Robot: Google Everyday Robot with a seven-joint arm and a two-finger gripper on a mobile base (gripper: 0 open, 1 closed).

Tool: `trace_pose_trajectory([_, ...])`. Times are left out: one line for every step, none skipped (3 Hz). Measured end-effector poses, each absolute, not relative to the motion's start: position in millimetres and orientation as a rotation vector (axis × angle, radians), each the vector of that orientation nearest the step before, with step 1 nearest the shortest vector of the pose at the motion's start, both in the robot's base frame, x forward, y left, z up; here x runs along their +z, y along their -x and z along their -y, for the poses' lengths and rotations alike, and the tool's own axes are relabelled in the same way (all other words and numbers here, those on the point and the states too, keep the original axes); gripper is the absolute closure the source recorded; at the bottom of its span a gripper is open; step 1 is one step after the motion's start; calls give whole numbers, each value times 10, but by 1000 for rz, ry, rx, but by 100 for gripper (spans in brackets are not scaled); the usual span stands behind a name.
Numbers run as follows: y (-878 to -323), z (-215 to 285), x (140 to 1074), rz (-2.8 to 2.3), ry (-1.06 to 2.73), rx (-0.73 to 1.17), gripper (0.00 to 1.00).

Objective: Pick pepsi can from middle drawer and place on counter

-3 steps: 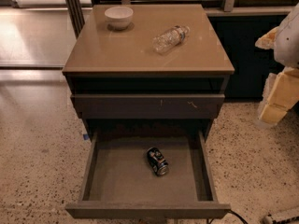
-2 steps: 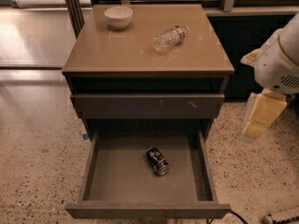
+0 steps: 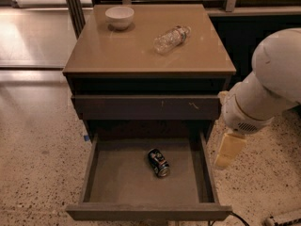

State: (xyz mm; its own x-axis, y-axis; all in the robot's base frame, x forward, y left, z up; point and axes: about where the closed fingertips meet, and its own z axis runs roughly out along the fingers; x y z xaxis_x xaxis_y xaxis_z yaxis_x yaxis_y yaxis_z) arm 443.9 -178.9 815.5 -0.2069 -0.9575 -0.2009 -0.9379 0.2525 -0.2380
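Observation:
The pepsi can (image 3: 159, 162), dark blue with silver ends, lies on its side on the bottom of the middle drawer (image 3: 117, 182), which is pulled fully out. The tan counter (image 3: 127, 51) tops the dark cabinet. My gripper (image 3: 226, 153), cream-coloured, hangs down from the white arm (image 3: 263, 88) just outside the drawer's right wall. It is to the right of the can, apart from it and above the floor.
A white bowl (image 3: 119, 17) stands at the counter's back left. A clear plastic water bottle (image 3: 171, 38) lies on its side at the back right. A closed drawer front (image 3: 146, 107) sits above the open drawer. Speckled floor surrounds the cabinet.
My arm has swung in from the right edge, leftward and downward, bringing the gripper next to the open drawer's right side. The can, bottle and bowl have not moved.

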Motion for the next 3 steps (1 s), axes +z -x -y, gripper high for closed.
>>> trace_pose_trajectory([-4449, 1683, 7704, -2229, 1776, -101, 0])
trace_pose_trajectory([-4445, 1675, 7660, -2224, 1775, -106, 0])
trace_pose_trajectory([-4538, 1561, 7414, -2196, 1779, -96, 0])
